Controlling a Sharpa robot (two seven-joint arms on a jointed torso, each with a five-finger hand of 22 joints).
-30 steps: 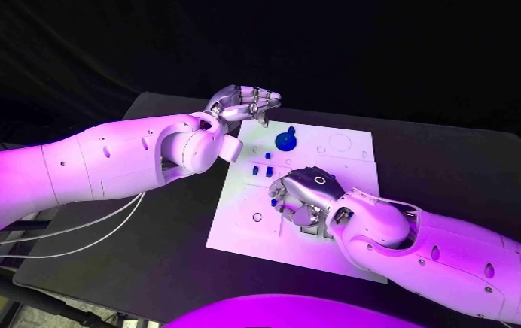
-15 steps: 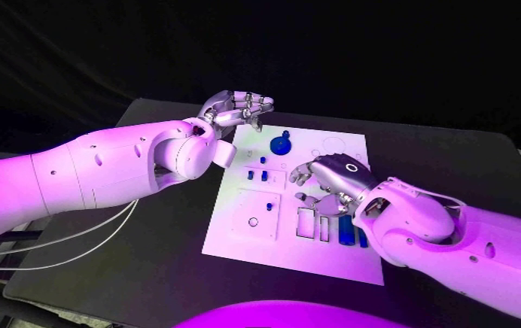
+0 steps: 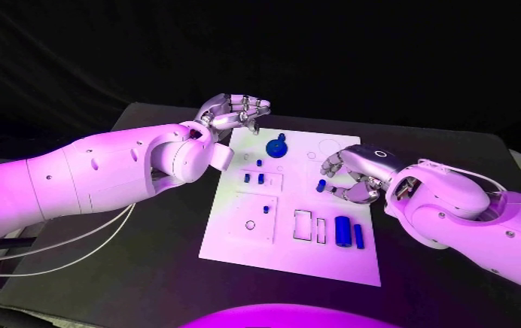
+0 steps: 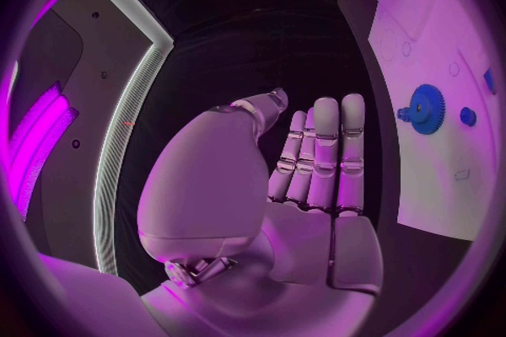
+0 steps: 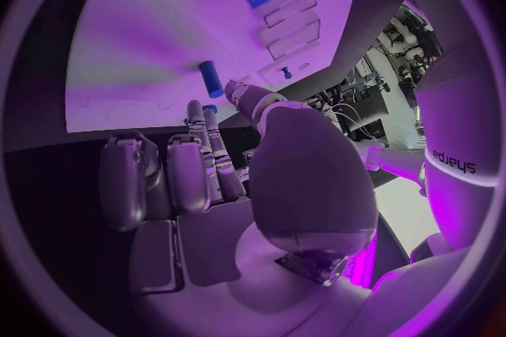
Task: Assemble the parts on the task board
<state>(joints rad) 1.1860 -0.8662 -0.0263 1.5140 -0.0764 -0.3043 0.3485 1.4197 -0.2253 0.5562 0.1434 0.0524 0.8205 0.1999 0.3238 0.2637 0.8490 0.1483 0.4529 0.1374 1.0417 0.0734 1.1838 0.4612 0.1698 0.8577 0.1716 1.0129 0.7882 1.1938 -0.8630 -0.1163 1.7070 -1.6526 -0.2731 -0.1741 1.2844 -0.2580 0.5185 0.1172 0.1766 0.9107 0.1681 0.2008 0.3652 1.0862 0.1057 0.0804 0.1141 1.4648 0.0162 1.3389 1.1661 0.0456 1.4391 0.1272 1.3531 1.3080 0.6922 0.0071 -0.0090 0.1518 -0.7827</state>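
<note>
On black table (image 3: 434, 155), white task board (image 3: 293, 249), apparently flat.

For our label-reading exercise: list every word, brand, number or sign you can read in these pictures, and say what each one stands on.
"sharpa", seen upside down, on the robot's white body in the right wrist view.
The white task board has outlined shapes but no readable lettering.
No other text can be read on the black table or either silver many-fingered hand.

A robotics lab: black-draped table (image 3: 130, 215) (cables trailing) and equipment racks (image 5: 363, 76) behind.
</note>
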